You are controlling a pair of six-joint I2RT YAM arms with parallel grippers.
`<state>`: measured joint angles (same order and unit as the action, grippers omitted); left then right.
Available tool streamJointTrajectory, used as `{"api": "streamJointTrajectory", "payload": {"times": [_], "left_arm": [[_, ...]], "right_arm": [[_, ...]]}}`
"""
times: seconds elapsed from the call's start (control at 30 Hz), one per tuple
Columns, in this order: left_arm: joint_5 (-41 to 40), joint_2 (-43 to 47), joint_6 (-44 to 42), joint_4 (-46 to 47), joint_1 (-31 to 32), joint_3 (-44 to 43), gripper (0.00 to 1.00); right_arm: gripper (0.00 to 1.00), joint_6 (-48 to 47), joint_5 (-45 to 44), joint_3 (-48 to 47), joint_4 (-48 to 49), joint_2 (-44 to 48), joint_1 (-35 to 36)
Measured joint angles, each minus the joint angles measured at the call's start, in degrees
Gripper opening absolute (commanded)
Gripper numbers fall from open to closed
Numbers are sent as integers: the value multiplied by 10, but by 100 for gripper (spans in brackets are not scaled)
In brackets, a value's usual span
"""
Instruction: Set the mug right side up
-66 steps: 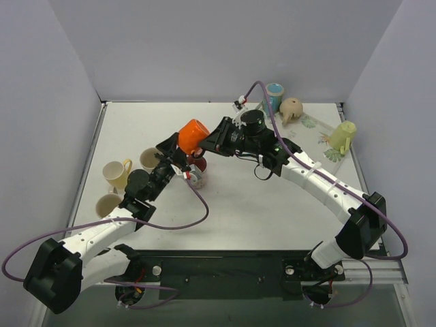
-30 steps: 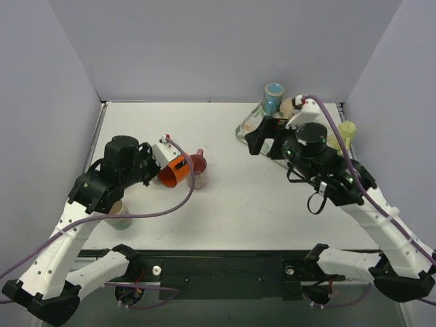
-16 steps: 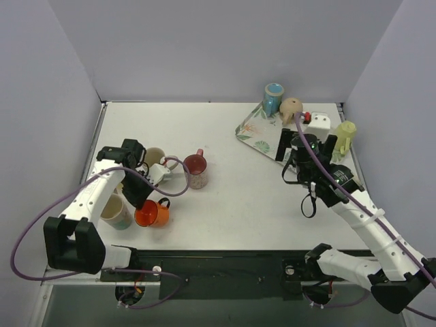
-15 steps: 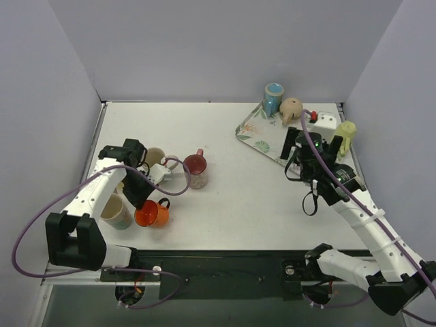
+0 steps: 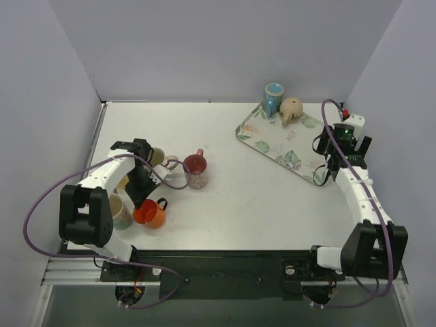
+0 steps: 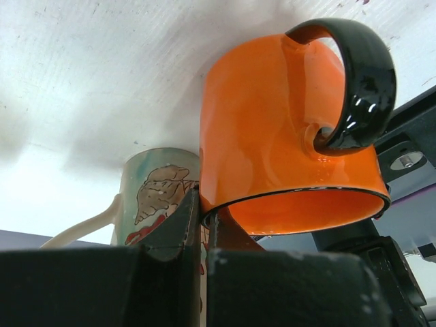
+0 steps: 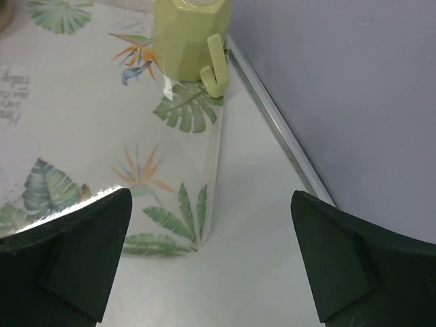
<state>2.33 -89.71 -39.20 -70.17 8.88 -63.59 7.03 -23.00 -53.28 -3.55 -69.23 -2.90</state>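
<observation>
The orange mug (image 5: pixel 148 214) with a black handle stands mouth up near the table's front left. My left gripper (image 5: pixel 142 201) comes down on it from above and is shut on its rim. In the left wrist view the mug (image 6: pixel 272 129) fills much of the right half, and the left gripper (image 6: pixel 202 204) pinches the rim, one finger inside and one outside. My right gripper (image 7: pixel 208 266) hangs open and empty over the right corner of the leaf-print tray (image 7: pixel 88 129). In the top view the right gripper (image 5: pixel 338 144) is at the far right.
A printed mug (image 6: pixel 157 197) touches the orange mug's left side. A red-rimmed mug (image 5: pixel 196 169) and a cream mug (image 5: pixel 154 156) stand nearby. The tray (image 5: pixel 272 139) carries a teal mug (image 5: pixel 274 96), a beige mug (image 5: pixel 291 107) and a yellow-green mug (image 7: pixel 191 37). The wall is close on the right.
My right arm has swung right, from above the tray's middle to its right corner by the wall. My left gripper has shut on the orange mug and brought it down toward the front left.
</observation>
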Motion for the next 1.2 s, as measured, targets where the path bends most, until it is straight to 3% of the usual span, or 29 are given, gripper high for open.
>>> {"api": "streamJointTrajectory", "payload": {"times": [0.1, 0.13, 0.23, 0.43, 0.57, 0.73, 0.9, 1.07, 1.2], "left_arm": [[-4, -4, 4, -2, 0, -3, 11], [-4, -4, 5, -2, 0, -3, 26], [-6, -4, 6, -1, 0, -2, 48], [3, 3, 8, -15, 0, -20, 52], [28, 26, 10, -31, -1, -78, 54], [51, 73, 21, -41, -2, -143, 54], [62, 91, 35, -45, -3, -176, 54], [66, 96, 44, -47, -3, -177, 54], [66, 96, 47, -47, -3, -178, 54]], "right_arm": [[96, -28, 31, -12, 37, -77, -43], [96, -37, 52, -20, 46, -105, -61], [96, -53, 101, -36, 73, -161, -103], [91, -102, 159, -79, 111, -238, -133], [76, -113, 221, -145, 121, -305, -144], [75, -121, 289, -232, 106, -389, -181], [70, -157, 303, -241, 79, -416, -197], [59, -168, 315, -267, 66, -450, -197], [38, -176, 321, -267, 68, -459, -196]]}}
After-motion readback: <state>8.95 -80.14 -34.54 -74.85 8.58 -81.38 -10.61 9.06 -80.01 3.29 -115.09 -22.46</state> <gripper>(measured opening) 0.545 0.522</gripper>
